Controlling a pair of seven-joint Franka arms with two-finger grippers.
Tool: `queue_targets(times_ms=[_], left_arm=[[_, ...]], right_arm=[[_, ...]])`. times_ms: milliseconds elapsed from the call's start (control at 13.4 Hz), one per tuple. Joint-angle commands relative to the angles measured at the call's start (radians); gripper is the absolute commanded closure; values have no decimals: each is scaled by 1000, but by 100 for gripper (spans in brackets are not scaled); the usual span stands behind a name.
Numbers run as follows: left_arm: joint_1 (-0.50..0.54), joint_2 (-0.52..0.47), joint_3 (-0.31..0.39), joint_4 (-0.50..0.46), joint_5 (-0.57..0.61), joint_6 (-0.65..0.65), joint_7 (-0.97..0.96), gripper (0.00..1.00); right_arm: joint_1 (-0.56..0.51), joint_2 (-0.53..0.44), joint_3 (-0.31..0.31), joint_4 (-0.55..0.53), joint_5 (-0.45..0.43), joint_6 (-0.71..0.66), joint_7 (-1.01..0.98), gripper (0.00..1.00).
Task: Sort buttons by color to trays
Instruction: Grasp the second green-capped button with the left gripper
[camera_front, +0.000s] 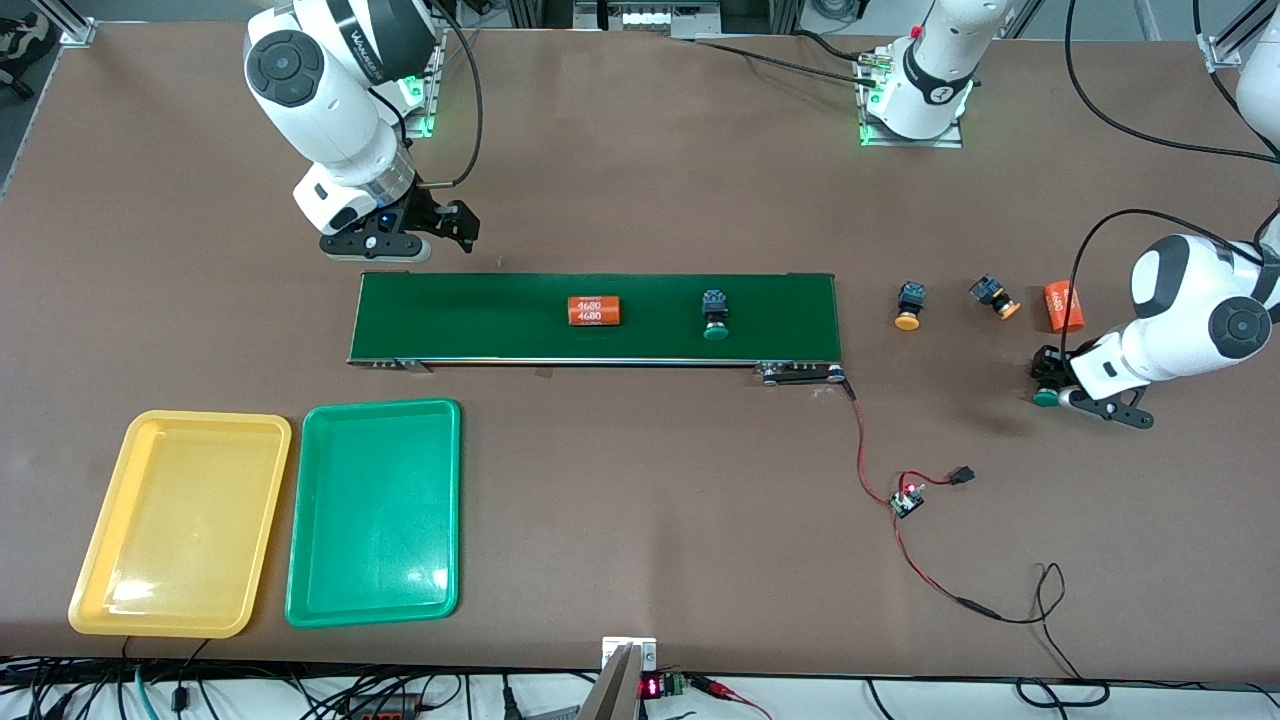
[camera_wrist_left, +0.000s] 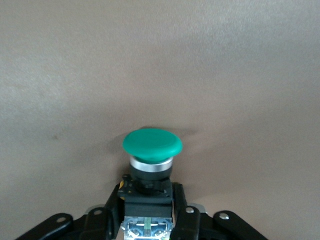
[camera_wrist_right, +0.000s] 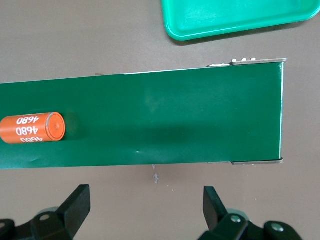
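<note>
**Buttons: one green cap pinched, three waiting, trays bare**

Buttons are what I am sorting, and my left gripper (camera_wrist_left: 148, 212) is pinching the black body of a green-capped button (camera_wrist_left: 152, 145), low at the table by my left arm's end, well clear of the conveyor belt (camera_front: 480, 318). I grip the body, not the cap, so the smooth dome cannot slip between my fingers (camera_wrist_left: 115, 205).

My right gripper (camera_wrist_right: 145, 210) waits with its fingers spread, above the belt's end nearest my right arm, I judge to take whatever rides down to it.

On the belt lie a second green-capped button (camera_front: 714, 314) and an orange cylinder (camera_front: 594, 310) marked 4680. Off the belt, toward my left arm's end, lie two orange-capped buttons (camera_front: 909, 306) (camera_front: 994, 297) and another orange cylinder (camera_front: 1063, 306) beside them.

The green tray (camera_front: 375, 512) and the yellow tray (camera_front: 180, 522) sit side by side, nearer the front camera than the belt, holding nothing yet.

The table (camera_front: 640, 180) is a plain brown surface; red and black wires (camera_front: 880, 470) trail from the belt to a small board (camera_front: 908, 500). Cables edge the table nearest the front camera.
</note>
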Motion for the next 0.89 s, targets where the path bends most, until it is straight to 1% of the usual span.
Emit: queue_targets(times_ms=[0, 74, 223, 297, 372, 446, 520, 595, 669, 744, 818], left_arm=[[9, -8, -36, 7, 16, -46, -7, 76], [9, -15, -62, 22, 16, -69, -7, 76], [-2, -13, -146, 100, 7, -203, -10, 74], [-32, -12, -181, 150, -1, -278, -10, 74], [-70, -12, -195, 192, -28, -328, -19, 73], [-119, -13, -201, 230, -83, -360, -63, 73], [-167, -16, -206, 257, -113, -415, -118, 73], [-213, -18, -224, 281, -116, -476, -190, 73], [-239, -15, -259, 283, -122, -521, -270, 72], [-262, -13, -290, 280, -128, -529, -366, 72], [-317, -15, -306, 277, -130, -538, -475, 72]], right_arm=[[6, 12, 0, 17, 7, 3, 18, 0], [6, 12, 0, 17, 7, 3, 17, 0], [6, 21, 0, 17, -5, 9, -3, 0], [6, 24, 0, 17, -6, 21, -23, 0], [5, 31, 0, 17, -6, 36, -61, 0], [3, 35, -1, 18, -6, 38, -95, 0], [3, 37, -1, 23, -4, 35, -107, 0], [3, 37, -1, 23, -4, 32, -109, 0], [3, 37, -1, 23, -4, 32, -105, 0], [3, 37, -1, 23, -4, 32, -102, 0], [3, 37, -1, 24, -4, 32, -98, 0]])
